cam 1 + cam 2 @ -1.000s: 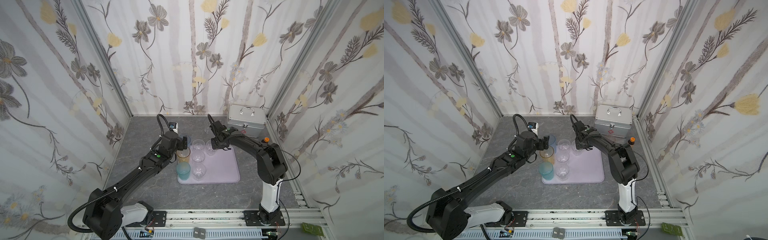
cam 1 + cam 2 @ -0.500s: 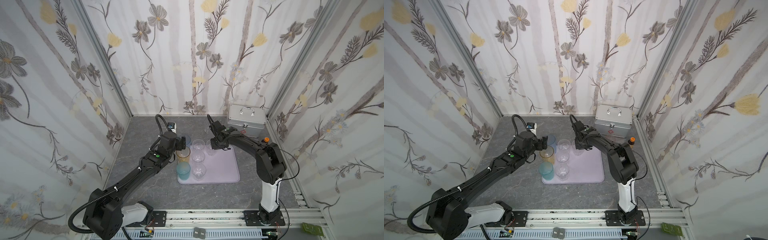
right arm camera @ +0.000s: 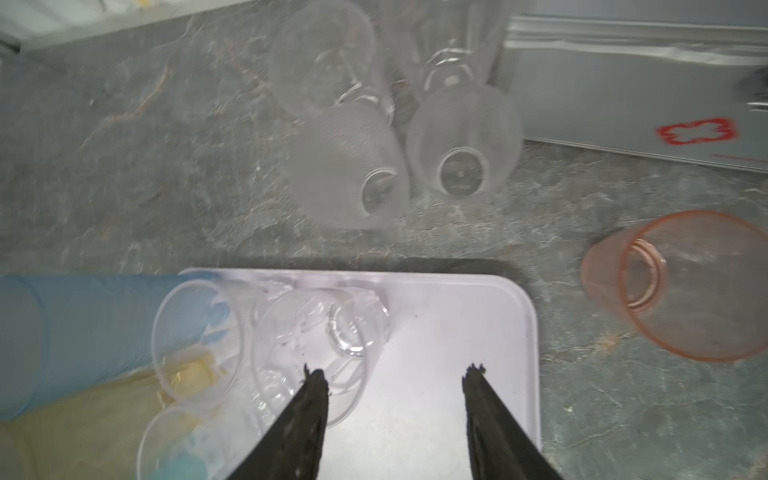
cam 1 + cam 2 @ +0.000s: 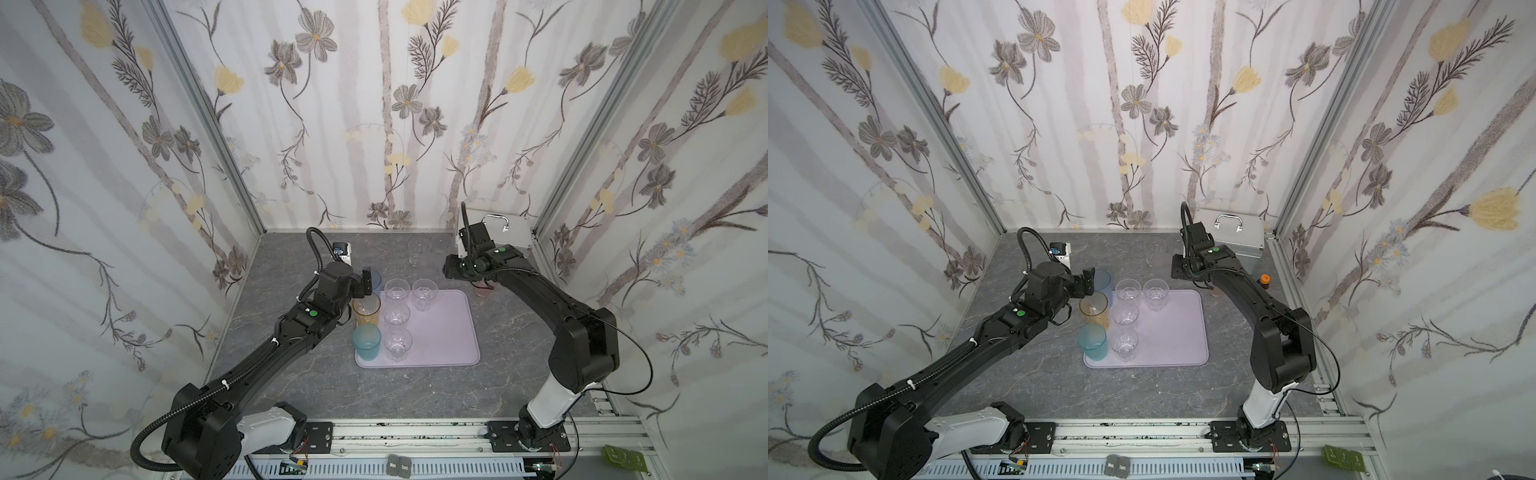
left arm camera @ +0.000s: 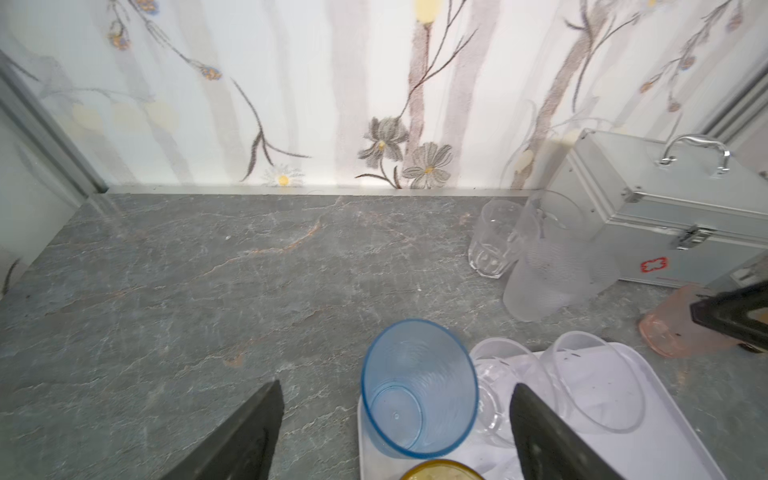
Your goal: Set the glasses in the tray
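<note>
The lilac tray [image 4: 444, 332] [image 4: 1177, 332] holds a blue glass [image 4: 375, 279] [image 5: 417, 388], an amber glass [image 4: 366, 309], a teal glass [image 4: 367, 341] and several clear glasses [image 4: 424, 291]. My left gripper [image 4: 365, 283] [image 5: 397, 401] is open, its fingers wide on either side of the blue glass without touching it. My right gripper [image 4: 449, 270] [image 3: 394, 372] is open over bare tray [image 3: 436, 332], beside a clear glass [image 3: 316, 340], holding nothing. Off the tray stand a pink glass [image 3: 681, 286] [image 5: 665, 328], two frosted glasses [image 3: 345, 166] [image 3: 461, 141] and two clear glasses [image 4: 417, 251].
A silver metal case [image 4: 513, 235] [image 4: 1229, 232] with a handle stands in the back right corner, close behind the loose glasses. A small brown bottle with an orange cap [image 4: 1264, 280] stands by the right wall. Patterned walls close in three sides.
My right gripper has opened, leaving a clear glass standing at the tray's far edge, and has drawn back toward the right. The left arm has hardly moved.
</note>
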You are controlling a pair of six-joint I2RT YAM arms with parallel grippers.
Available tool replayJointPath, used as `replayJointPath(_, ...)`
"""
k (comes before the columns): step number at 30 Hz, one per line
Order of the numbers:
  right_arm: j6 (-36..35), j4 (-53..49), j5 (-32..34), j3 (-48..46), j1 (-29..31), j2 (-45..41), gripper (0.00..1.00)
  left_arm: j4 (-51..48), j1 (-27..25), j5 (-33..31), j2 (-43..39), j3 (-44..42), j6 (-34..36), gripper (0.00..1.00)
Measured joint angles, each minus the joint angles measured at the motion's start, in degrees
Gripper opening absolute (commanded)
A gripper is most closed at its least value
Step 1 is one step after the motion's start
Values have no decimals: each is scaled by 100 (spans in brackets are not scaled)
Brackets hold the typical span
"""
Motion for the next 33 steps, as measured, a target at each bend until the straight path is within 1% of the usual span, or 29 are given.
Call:
replayJointPath(2,216,212,17,-227,-267,-90,53,33,-269,-33,138,122,-28,88)
replayJointPath(5,470,511,-2,-361,-433,-122,53,48,-599,-52,487,321,-107,88)
replayJointPath(8,691,807,-48,-254,-470,31,53,11,-822,-42,861,520,-109,88)
replayJointPath(11,802,925,-81,85,-354,402,52,2,-922,-4,1141,743,-105,89)
replayJointPath(17,844,984,-55,717,-11,1016,53,2,-935,33,1475,1032,-74,89)
replayJointPath(19,833,927,116,964,76,1217,54,0,-938,24,1486,1051,-33,90)
replayJointPath(22,621,855,529,1530,190,1615,54,-2,-925,-44,1471,1060,26,90)
replayJointPath(27,212,813,1228,2363,205,2122,52,20,-800,-260,1191,988,140,91)
replayJointPath(30,-52,844,1572,2863,177,2503,49,33,-586,-389,938,817,173,91)
replayJointPath(33,-234,774,1600,3261,197,2927,48,28,-299,-496,651,612,195,91)
